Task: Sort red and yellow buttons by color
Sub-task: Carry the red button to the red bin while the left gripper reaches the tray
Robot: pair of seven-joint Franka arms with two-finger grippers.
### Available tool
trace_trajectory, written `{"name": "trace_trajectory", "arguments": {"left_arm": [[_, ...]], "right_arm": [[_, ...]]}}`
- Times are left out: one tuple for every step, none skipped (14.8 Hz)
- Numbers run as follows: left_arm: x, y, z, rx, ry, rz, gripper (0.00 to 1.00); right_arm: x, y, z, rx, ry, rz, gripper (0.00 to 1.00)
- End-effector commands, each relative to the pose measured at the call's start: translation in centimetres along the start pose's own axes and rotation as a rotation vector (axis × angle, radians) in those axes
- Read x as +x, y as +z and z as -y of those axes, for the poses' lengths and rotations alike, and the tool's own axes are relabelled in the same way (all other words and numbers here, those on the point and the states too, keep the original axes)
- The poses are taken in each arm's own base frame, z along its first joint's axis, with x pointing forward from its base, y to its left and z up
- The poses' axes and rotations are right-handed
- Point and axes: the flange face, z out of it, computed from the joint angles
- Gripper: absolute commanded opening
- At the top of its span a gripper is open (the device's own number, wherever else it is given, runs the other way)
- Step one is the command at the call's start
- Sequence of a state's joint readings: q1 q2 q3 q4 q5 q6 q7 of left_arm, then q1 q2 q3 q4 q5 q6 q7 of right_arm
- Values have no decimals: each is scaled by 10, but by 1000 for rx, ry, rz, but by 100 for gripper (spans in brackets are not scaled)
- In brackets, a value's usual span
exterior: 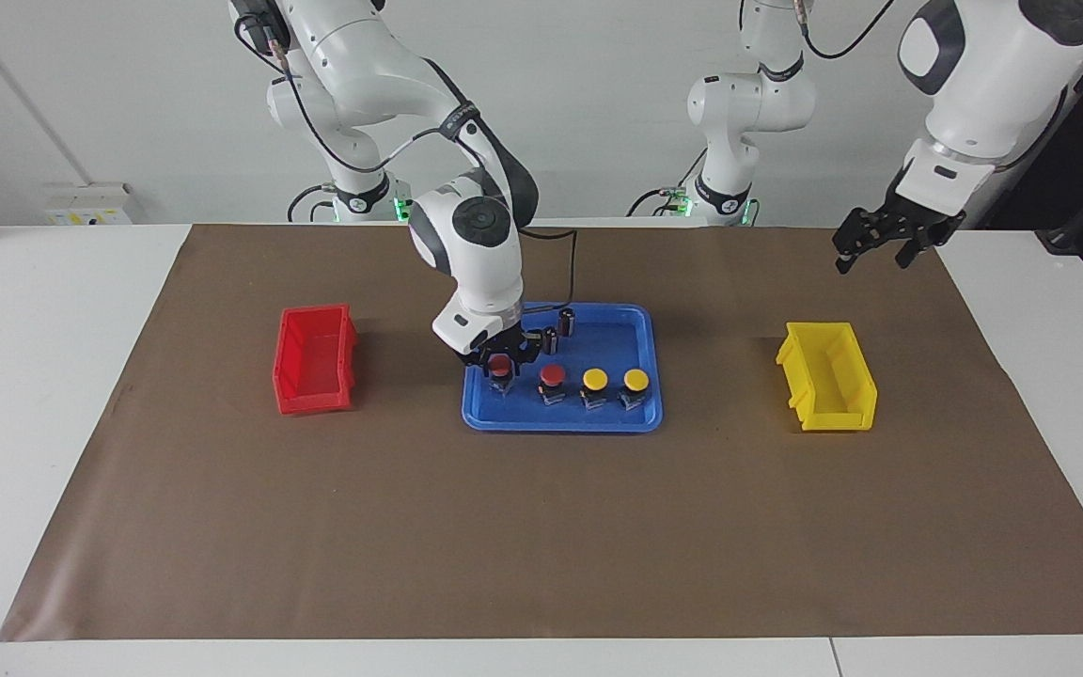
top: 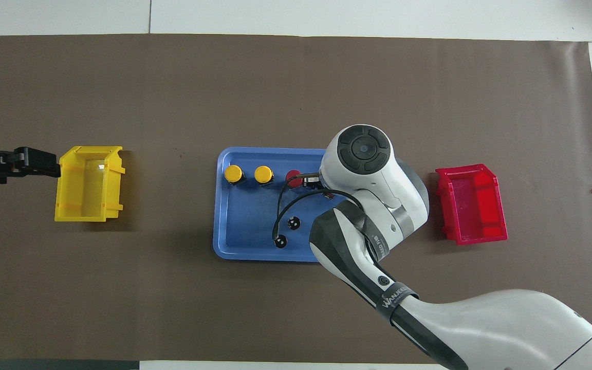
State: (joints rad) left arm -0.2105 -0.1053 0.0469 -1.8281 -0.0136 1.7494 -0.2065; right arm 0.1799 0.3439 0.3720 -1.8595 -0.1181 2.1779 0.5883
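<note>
Overhead – tray (top: 234,241) holds buttons (top: 248,174).

Tabletop (exterior: 53,395): white, smooth, faint sheen. Brown cover sheet (exterior: 541,527): matt, paper-like, flat, with slight creasing along its edges. Blue tray (exterior: 643,324): moulded plastic, glossy, light glare on the rim. Red bin (exterior: 314,359) and yellow bin (exterior: 829,376): hard plastic, semi-gloss; the yellow bin's inner wall reflects light. Red and yellow buttons (exterior: 595,380): smooth plastic caps on black-and-silver bodies. Arm shells: glossy white plastic with matt black joints.
</note>
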Motion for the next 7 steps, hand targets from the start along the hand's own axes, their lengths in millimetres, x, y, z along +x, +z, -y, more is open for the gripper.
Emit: {"name": "trace_trajectory", "arguments": {"left_arm": [[14,38,-66,-36,-73,-30,94],[17,58,-95,-41,-78,-25,94],[23,79,-116,-47,-90,-28,94],[25,96,-136,-58,-104,-36,92],[25,117,-156,-57,-104,-34,88],[24,129,-167,-56,-111,-32,86],[21,138,-177,-55,-120,-29,82]], "right_arm": [[2,-11,-3,-24,0,-5,38],[8,-21,-9,-29,7,-4,38],[15,-37,-13,-33,-2,-3,37],[26,-59,-22,-35,1,0,37],[35,-87,-35,-43,11,12,37],[40,-114,-52,-49,-6,14,37],[40,-137,-78,-53,-35,10,37]]}}
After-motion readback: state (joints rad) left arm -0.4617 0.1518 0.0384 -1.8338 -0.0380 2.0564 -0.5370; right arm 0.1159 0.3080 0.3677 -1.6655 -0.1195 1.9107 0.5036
